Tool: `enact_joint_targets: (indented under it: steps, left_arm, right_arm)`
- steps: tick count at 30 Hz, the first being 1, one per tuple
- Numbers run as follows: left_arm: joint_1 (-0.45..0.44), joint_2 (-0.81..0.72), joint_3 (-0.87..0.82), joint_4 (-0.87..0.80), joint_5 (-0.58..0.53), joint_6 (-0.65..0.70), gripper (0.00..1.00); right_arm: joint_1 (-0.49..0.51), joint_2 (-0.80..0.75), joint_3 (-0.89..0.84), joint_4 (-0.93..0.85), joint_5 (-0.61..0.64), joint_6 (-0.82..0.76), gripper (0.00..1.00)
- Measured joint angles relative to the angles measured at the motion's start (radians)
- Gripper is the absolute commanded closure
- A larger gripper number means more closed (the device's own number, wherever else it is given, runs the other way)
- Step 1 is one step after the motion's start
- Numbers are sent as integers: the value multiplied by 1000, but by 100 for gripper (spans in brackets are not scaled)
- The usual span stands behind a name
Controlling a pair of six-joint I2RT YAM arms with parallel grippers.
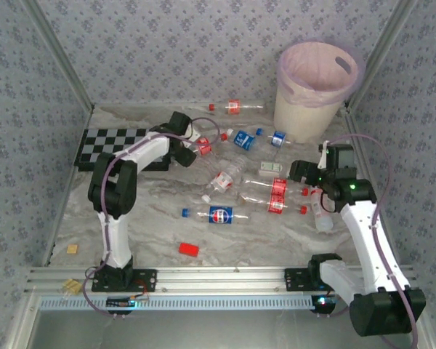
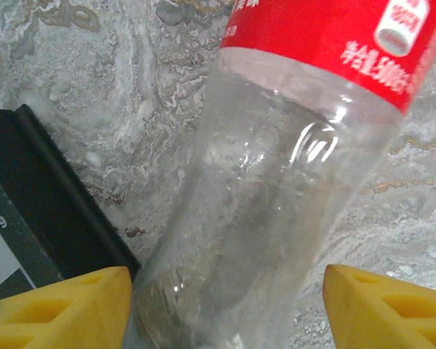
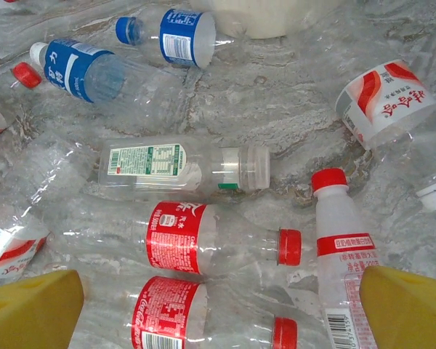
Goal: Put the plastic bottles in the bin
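On my left wrist feed the red-labelled bottle point(image 2: 276, 182) ran off the top and bottom edges, its cap unseen. My right wrist feed cropped the bin point(image 3: 269, 14) to a sliver. A tan scrap point(image 1: 73, 249) at the bench's point(image 1: 152, 196) near left was too small to identify.

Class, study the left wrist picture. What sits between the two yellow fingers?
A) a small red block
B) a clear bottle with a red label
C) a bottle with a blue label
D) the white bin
B: in the left wrist view the left gripper is open on either side of a clear bottle with a red label, lying on the marbled table.
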Motion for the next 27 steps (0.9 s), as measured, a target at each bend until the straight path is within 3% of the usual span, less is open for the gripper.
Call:
enact_joint_targets:
  steps: [2,6,12,16,22,27]
  left_arm:
    - [0,15,11,-13,-2,-1,30]
    - [0,30,17,-27,-10,-6,44]
    - [0,26,19,-35,-30,-30,54]
    - [0,-28,-13,-53,-31,-58,55]
    - [-2,-338,-229,37,101,-249,56]
    - [-68,-557,-389,206,230,-400,56]
  right_arm:
    - [0,-2,0,-13,0,0,0]
    - [2,-4,0,-31,-2,0,0]
    - [3,-15,19,-45,-25,1,0]
    - [16,-34,26,-14,-111,30,0]
    - [95,-7,24,205,-294,155,0]
    - [235,155,106,301,-338,206,0]
